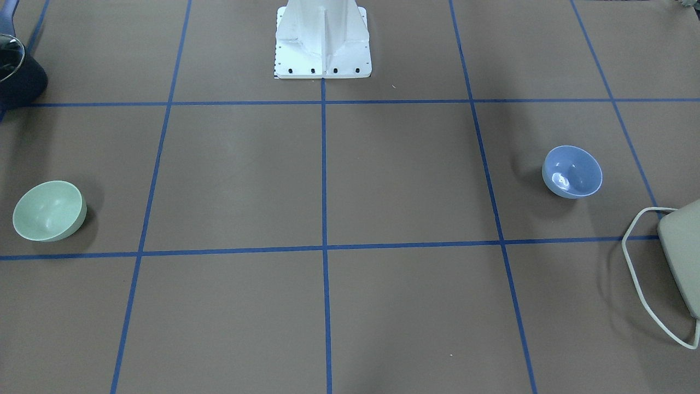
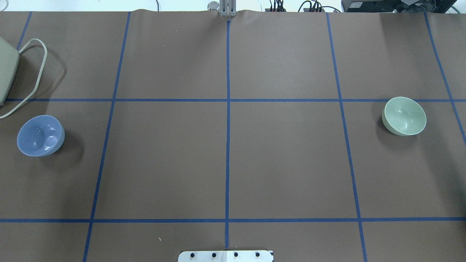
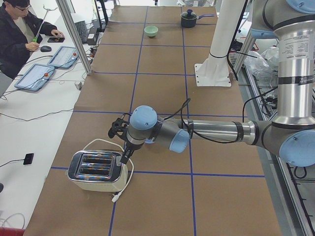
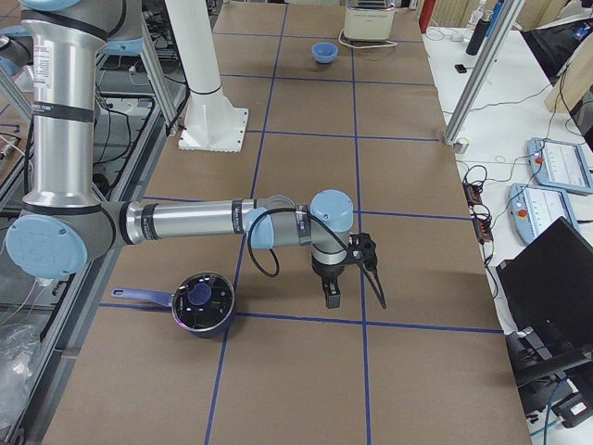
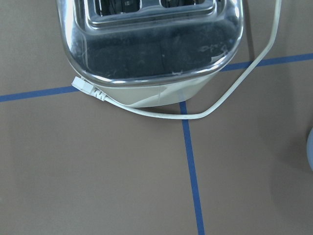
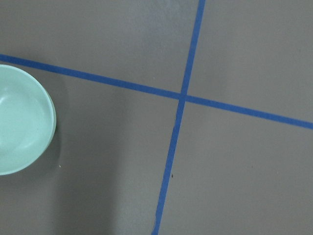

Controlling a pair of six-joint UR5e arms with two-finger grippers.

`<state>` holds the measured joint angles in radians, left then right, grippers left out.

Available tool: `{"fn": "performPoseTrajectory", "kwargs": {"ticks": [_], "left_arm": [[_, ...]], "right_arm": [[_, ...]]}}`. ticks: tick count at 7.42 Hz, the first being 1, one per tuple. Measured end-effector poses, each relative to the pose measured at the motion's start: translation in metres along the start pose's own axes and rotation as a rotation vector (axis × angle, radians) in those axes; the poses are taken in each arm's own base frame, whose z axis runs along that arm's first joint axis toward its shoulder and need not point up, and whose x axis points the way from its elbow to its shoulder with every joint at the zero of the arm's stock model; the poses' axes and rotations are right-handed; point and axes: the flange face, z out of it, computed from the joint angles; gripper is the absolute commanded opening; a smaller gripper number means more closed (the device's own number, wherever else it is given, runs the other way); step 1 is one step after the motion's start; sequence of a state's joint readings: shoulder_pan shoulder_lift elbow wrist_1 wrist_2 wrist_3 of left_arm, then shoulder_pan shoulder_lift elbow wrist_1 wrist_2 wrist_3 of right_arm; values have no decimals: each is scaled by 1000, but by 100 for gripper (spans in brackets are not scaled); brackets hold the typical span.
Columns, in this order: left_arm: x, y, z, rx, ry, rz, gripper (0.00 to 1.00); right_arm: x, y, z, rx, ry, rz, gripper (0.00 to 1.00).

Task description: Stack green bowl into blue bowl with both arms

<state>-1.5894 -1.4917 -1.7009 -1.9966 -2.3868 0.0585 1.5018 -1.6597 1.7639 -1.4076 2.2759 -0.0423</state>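
The green bowl sits upright on the brown table, on the right in the overhead view. It is also at the left edge of the right wrist view and far off in the exterior left view. The blue bowl sits upright, on the left in the overhead view and far off in the exterior right view. My left gripper hangs by the toaster; my right gripper hangs near the pot. Both show only in the side views, so I cannot tell whether they are open or shut.
A cream toaster with a loose white cord stands beyond the blue bowl at the table's left end. A dark lidded pot stands near the green bowl's end. The white pedestal base stands at my side's middle. An operator sits beside the table.
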Motion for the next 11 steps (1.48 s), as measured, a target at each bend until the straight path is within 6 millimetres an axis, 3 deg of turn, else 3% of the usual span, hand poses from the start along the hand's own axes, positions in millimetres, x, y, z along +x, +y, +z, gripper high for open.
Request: {"fn": "performPoseTrajectory", "kwargs": {"ticks": [3,5,7,11], "left_arm": [[26,-6,3,56,70,53,98],[60,-2,40,-13,120,-96,98],[92,9,84,-92,102,-187,98],[131,28,151,-158,8,-177,96]], "right_arm": [[-28,-16,-22,68,-77,43,100],[-43,-19,-26,70,-107,72,100],[-45,-16,-21,60,-98,84,100],[-43,-12,-17,50,-79,90,100]]}}
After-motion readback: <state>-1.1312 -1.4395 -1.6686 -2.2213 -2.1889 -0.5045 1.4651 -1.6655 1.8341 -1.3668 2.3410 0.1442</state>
